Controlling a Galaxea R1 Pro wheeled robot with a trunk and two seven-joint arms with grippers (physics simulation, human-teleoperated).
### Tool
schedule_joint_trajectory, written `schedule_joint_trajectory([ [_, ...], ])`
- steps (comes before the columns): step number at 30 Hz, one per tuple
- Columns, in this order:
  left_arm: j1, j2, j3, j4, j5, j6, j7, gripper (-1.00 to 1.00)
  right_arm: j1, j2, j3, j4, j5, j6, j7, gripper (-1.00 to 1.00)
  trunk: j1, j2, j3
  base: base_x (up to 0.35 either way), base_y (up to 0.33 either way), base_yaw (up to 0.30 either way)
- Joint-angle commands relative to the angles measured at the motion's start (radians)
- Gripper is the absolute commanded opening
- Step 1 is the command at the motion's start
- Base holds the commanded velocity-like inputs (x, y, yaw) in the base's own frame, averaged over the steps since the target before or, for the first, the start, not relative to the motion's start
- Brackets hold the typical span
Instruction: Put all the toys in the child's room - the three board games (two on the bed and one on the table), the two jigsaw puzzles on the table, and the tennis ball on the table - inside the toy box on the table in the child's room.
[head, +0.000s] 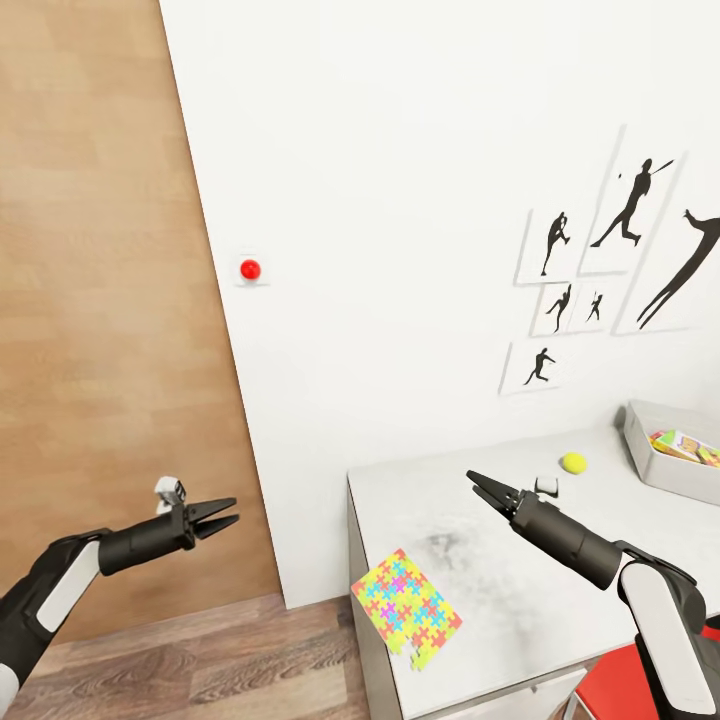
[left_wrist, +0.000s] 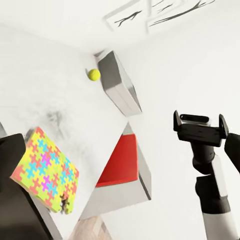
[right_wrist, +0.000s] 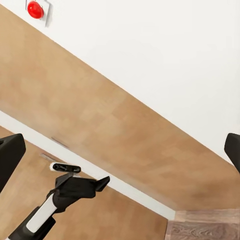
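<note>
1. One black left gripper (head: 228, 512) is seen at the far left, held over the wood-plank floor (head: 200, 670) beside the tan wooden door panel (head: 100, 300); its jaws stand wide open, holding nothing.
2. A thin multicoloured jigsaw puzzle sheet (head: 406, 607) lies on the pale grey table top (head: 500, 600), overhanging its near left corner.
3. The black right gripper (head: 482, 487) hovers above the table; its jaws are parted.
4. A small yellow-green tennis ball (head: 573, 462) rests on the table, near the shallow light-grey toy box (head: 645, 455).
5. Bright printed boxes (head: 685, 446) lie inside that toy box.
</note>
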Motion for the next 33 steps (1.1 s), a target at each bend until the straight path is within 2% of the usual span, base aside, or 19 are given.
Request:
schedule_joint_trajectory([
  [1, -0.001, 0.000, -0.004, 0.002, 0.007, 0.007, 0.003, 1.00, -0.001, 0.000, -0.001, 0.000, 0.002, 0.005, 0.003, 1.00, 0.001, -0.002, -0.002, 0.000, 0.000, 0.000],
  [11, -0.001, -0.014, -0.004, 0.056, 0.006, 0.005, 0.006, 1.00, -0.001, 0.000, 0.000, 0.000, 0.002, 0.004, 0.001, 1.00, 0.039, -0.072, -0.034, 0.000, 0.000, 0.000],
  [33, -0.002, -0.013, 0.001, 0.064, 0.011, 0.013, 0.008, 1.00, -0.001, -0.001, -0.004, 0.000, 0.002, 0.004, 0.005, 1.00, 0.123, -0.226, -0.103, 0.000, 0.000, 0.000],
])
